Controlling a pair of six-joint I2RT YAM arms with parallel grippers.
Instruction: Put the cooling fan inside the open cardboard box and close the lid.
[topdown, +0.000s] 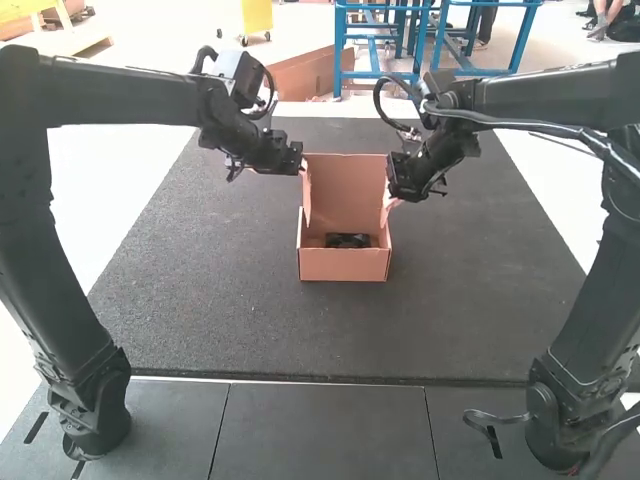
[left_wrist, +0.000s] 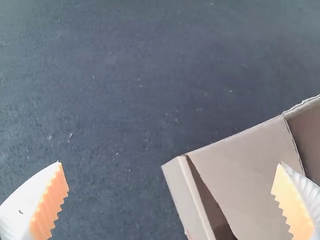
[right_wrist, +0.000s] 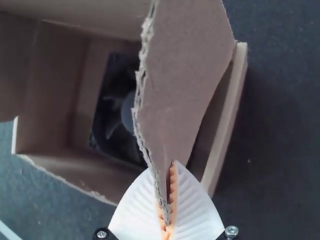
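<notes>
In the high view, the box is standing on the dark mat that is covering the middle of the bench. The fan is already lying inside, on the bottom. The lid is standing upright at the far side, so the box is not yet closed. The left arm is hanging just beside the lid's upper left edge. The right fingers are gripping the side flap on the right.

In the left wrist view, the left fingers are spread wide and holding nothing. One is hovering over bare mat, the other over a cardboard corner of the box. Whether it is touching the cardboard I cannot tell.

In the right wrist view, the right fingers are pinching the flap's ragged edge between their orange pads, nearly shut on the thin card. The flap is rising over the open box. The fan is showing dark beneath it, well down between the walls.

So the first half looks done: the fan is sitting in the box. What is remaining, as I judge it, is tucking the side flaps in and bringing the lid down over the opening.
</notes>
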